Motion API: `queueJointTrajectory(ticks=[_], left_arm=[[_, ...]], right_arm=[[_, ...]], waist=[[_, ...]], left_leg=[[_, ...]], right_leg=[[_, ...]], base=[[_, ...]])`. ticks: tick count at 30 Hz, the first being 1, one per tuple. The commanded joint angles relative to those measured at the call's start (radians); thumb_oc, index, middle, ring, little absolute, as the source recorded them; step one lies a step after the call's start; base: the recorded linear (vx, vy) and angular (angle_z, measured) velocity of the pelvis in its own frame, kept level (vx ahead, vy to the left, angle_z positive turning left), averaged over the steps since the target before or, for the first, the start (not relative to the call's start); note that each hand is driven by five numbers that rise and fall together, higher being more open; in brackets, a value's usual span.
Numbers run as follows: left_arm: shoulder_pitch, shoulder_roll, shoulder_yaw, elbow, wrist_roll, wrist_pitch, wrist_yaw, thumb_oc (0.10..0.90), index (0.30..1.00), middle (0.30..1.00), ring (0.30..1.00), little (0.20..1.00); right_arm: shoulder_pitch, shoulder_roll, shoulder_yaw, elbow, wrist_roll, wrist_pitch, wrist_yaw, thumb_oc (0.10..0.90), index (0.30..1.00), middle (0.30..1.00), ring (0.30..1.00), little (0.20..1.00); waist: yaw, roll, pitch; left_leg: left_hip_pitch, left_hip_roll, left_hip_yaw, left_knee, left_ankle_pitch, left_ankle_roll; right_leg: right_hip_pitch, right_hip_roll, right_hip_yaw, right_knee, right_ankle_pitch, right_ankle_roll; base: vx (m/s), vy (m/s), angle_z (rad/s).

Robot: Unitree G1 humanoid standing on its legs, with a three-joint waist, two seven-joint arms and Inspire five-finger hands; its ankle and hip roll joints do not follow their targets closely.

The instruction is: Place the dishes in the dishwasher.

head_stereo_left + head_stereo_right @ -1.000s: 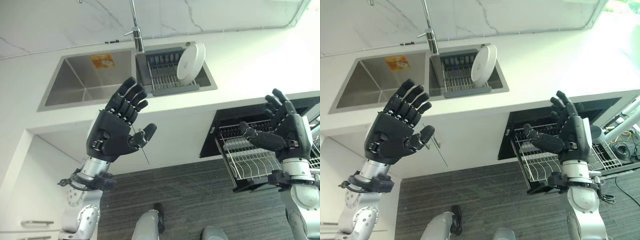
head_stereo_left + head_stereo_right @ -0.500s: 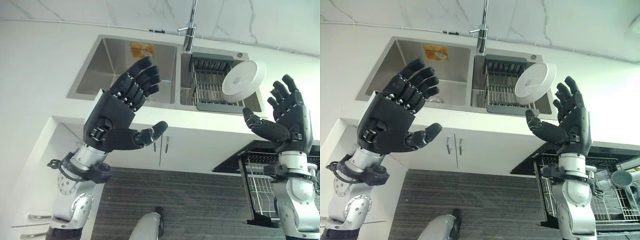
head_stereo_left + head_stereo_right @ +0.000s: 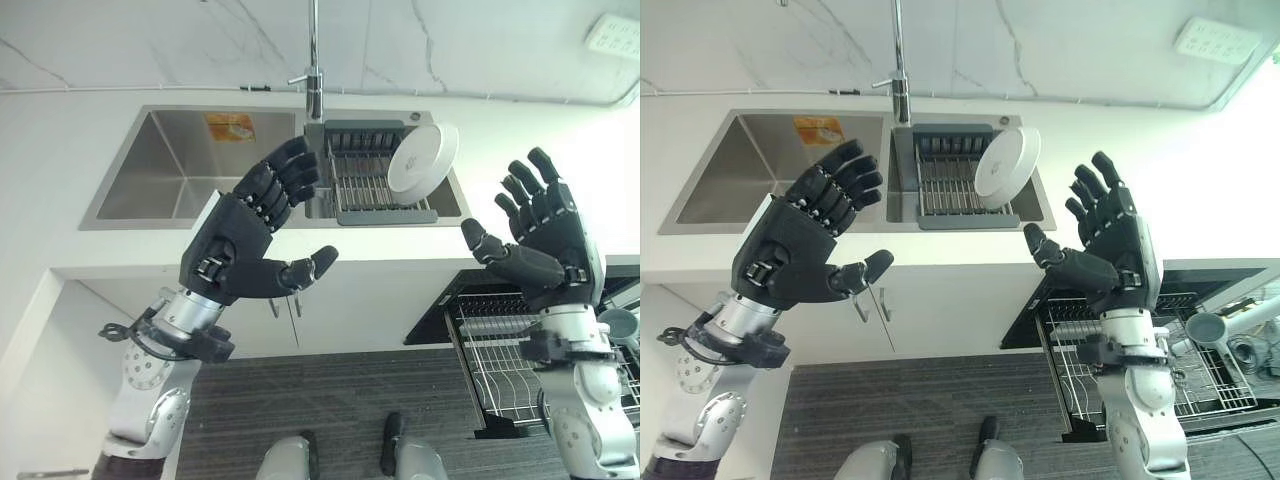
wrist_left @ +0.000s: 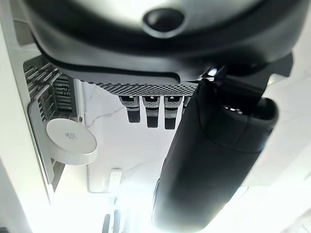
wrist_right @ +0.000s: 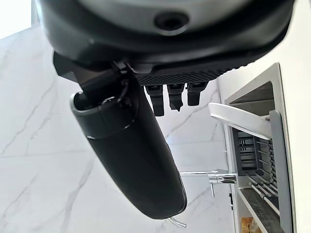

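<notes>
White plate [image 3: 422,157] leans upright at the right end of the grey drying rack [image 3: 372,183] in the right-hand basin of the steel sink [image 3: 170,165], just past the tap [image 3: 313,75]; that is the dish I have to move. Down at my lower right the dishwasher rack [image 3: 505,350] stands pulled out, and I judge it ready to take the plate. I read this as the very start of the job: nothing is picked up yet, and both hands are raised in front of the table [image 3: 50,240], short of the sink.

My left hand [image 3: 245,245] has its fingers [image 3: 285,180] loosely spread with the thumb out to the side, holding nothing and touching nothing. My right hand [image 3: 1105,255] is spread wide, palm turned inward, equally empty, and it sits nearer the plate.

Next I would reach the right hand forward over the table edge, get the thumb and fingers either side of the plate rim, and lift it clear of the rack slots before swinging down to the dishwasher
</notes>
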Motion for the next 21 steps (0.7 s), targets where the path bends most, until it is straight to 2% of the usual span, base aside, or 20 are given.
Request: queueJointTrajectory(ticks=[1,3,5,6,7,11,21], left_arm=[[-0.084,0.008,0.009,-0.117,-0.026,-0.071,0.012,0.8,0.9,0.9,0.9,0.9],[-0.064,-0.011,0.016,-0.106,-0.055,-0.081,-0.017,0.8,0.9,0.9,0.9,0.9],[-0.057,-0.015,0.014,-0.098,-0.062,-0.091,-0.034,0.8,0.9,0.9,0.9,0.9],[-0.05,-0.017,0.005,-0.091,-0.082,-0.092,-0.052,0.8,0.9,0.9,0.9,0.9],[-0.051,-0.017,0.0,-0.085,-0.079,-0.096,-0.05,0.8,0.9,0.9,0.9,0.9],[-0.077,-0.011,-0.043,-0.044,-0.059,-0.134,-0.024,0.8,0.9,0.9,0.9,0.9],[-0.137,0.015,-0.089,0.028,-0.062,-0.116,-0.023,0.8,0.9,0.9,0.9,0.9]], right_arm=[[-0.127,-0.078,-0.077,-0.073,-0.002,-0.052,0.003,0.8,0.9,0.9,0.9,0.9],[-0.133,-0.09,-0.092,-0.063,0.022,-0.023,0.006,0.8,0.9,0.9,0.9,0.9],[-0.137,-0.09,-0.092,-0.051,0.002,-0.018,0.0,0.8,0.9,0.9,0.9,0.9],[-0.141,-0.096,-0.082,-0.034,-0.017,-0.019,0.009,0.8,0.9,0.9,0.9,0.9],[-0.155,-0.104,-0.072,-0.018,-0.014,-0.013,0.009,0.8,0.9,0.9,0.9,0.9],[-0.212,-0.126,-0.05,0.046,0.049,0.006,0.0,0.8,0.9,0.9,0.9,0.9],[-0.306,-0.099,-0.006,0.213,0.107,0.002,-0.047,0.8,0.9,0.9,0.9,0.9]], waist=[[-0.023,0.017,-0.084],[-0.015,0.013,-0.086],[-0.018,0.02,-0.083],[-0.024,0.034,-0.077],[-0.028,0.037,-0.076],[-0.032,0.05,-0.101],[0.011,0.02,-0.115]], left_leg=[[0.104,0.072,0.053,-0.078,-0.048,-0.055],[0.092,0.054,0.069,-0.078,-0.02,-0.055],[0.077,0.066,0.085,-0.078,-0.013,-0.062],[0.066,0.091,0.102,-0.078,-0.005,-0.078],[0.069,0.097,0.101,-0.078,-0.004,-0.081],[0.074,0.074,0.074,-0.078,-0.036,-0.082],[0.124,0.032,0.043,-0.078,-0.083,-0.057]], right_leg=[[0.027,0.017,0.0,0.025,-0.143,0.064],[0.035,0.018,-0.009,0.025,-0.148,0.045],[0.039,0.022,-0.019,0.025,-0.15,0.043],[0.058,0.023,-0.042,0.025,-0.165,0.045],[0.064,0.024,-0.042,0.025,-0.17,0.045],[0.065,0.016,-0.047,0.025,-0.175,0.054],[0.101,-0.029,-0.083,0.025,-0.142,0.089]], base=[[0.07,-0.315,0.52],[0.03,-0.234,0.19],[-0.01,-0.053,0.08],[0.0,-0.004,0.18],[-0.02,0.057,0.25],[-0.02,0.111,0.18],[0.04,0.098,0.12]])
